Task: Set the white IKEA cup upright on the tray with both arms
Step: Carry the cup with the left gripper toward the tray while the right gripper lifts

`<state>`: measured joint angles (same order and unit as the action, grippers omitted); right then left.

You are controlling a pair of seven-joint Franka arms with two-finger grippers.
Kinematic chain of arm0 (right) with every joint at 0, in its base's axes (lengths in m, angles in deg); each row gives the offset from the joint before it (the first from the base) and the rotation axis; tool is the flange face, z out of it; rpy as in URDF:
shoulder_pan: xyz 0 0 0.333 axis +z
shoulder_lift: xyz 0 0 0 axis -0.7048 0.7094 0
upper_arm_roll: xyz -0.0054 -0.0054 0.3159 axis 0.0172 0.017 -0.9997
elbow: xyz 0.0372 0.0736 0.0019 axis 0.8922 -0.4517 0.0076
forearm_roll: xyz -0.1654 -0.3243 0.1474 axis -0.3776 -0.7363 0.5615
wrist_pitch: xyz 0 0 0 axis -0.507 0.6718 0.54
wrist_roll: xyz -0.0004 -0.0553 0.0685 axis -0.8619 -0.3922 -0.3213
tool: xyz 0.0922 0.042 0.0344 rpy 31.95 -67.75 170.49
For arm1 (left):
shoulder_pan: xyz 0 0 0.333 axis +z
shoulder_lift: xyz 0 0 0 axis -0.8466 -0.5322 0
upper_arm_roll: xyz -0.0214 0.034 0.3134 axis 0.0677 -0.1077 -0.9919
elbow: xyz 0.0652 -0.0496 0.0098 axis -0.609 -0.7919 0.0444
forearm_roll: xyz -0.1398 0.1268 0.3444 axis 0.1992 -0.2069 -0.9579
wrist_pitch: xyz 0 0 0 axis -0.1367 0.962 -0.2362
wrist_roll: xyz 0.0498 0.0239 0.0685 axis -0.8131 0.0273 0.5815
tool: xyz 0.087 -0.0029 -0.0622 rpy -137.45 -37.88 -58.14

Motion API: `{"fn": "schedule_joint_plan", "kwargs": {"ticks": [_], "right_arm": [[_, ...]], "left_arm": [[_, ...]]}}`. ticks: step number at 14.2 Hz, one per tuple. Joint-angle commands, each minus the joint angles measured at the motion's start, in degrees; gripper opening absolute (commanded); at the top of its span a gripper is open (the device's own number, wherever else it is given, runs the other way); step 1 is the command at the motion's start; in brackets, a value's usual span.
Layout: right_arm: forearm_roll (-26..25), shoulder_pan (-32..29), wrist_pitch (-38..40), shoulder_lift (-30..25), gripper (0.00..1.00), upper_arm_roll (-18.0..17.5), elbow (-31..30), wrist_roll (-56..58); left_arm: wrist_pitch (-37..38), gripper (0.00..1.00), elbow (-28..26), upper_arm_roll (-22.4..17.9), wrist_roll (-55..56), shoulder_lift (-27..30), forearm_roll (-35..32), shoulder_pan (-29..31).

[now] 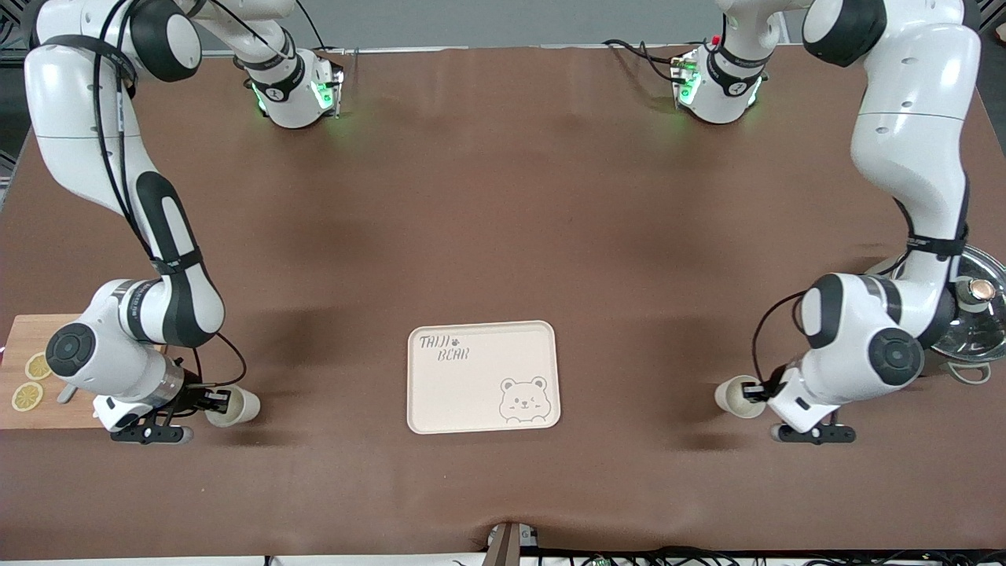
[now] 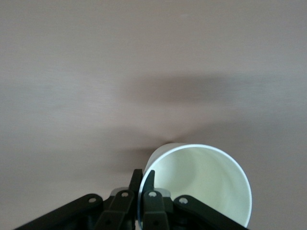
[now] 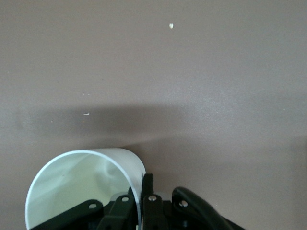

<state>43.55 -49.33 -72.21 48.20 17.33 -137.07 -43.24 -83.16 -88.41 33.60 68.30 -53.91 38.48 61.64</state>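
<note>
Nearest the front camera, two white cups lie at the two ends of the brown worktop [image 1: 503, 196], each pinched at its rim. The right gripper [image 1: 211, 401] has its fingers [image 3: 146, 188] closed on the wall of the cup at the right arm's end [image 1: 233, 406], one finger inside the mouth and one outside; that cup lies on its side, mouth turned toward the gripper. The left gripper [image 1: 761, 389] grips the cup at the left arm's end [image 1: 736, 395] the same way, its fingers [image 2: 148, 184] clamped on the rim with the pale green-tinted inside of the cup open to the wrist camera. Between the two cups, well apart from both, sits the cream tray [image 1: 483, 376], flat, with a raised rim and rounded corners; grey lettering is printed at one corner and a bear face is drawn at the corner diagonal to it. Bare worktop stretches between each cup and the tray. Beside the right gripper, at the worktop's edge, lies a wooden cutting board [image 1: 31, 377] with two lemon slices [image 1: 33, 380] on it. Near the left arm, at the other edge, a shiny metal pot lid [image 1: 978, 314] shows past the arm. Farthest off, the two arm bases stand with green lights glowing.
</note>
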Motion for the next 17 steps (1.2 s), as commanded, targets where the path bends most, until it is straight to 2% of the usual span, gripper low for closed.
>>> {"fn": "schedule_joint_plan", "kwargs": {"ticks": [1,5,8,11,17], "right_arm": [[-0.62,-0.05,0.10,0.91,0.00,-0.22,1.69,-0.05],[-0.09,0.73,2.37,0.56,0.00,-0.31,3.62,-0.67],[0.35,1.35,11.23,0.47,0.00,-0.48,9.40,-2.15],[0.61,4.77,17.05,0.30,0.00,-0.49,13.37,-10.92],[0.53,13.55,16.89,0.30,0.00,-0.49,14.96,-30.96]], "left_arm": [[-0.01,0.00,-0.43,-0.41,6.52,1.16,-0.39,-3.61],[-0.01,0.00,-0.26,-0.50,16.98,1.25,-0.39,-9.58],[0.16,0.00,1.14,-0.50,26.11,1.08,-0.39,-15.20],[0.08,0.00,2.99,-1.29,33.95,0.37,-0.65,-21.45],[-0.01,0.00,4.40,-1.29,43.62,-0.59,-0.65,-26.64]]}}
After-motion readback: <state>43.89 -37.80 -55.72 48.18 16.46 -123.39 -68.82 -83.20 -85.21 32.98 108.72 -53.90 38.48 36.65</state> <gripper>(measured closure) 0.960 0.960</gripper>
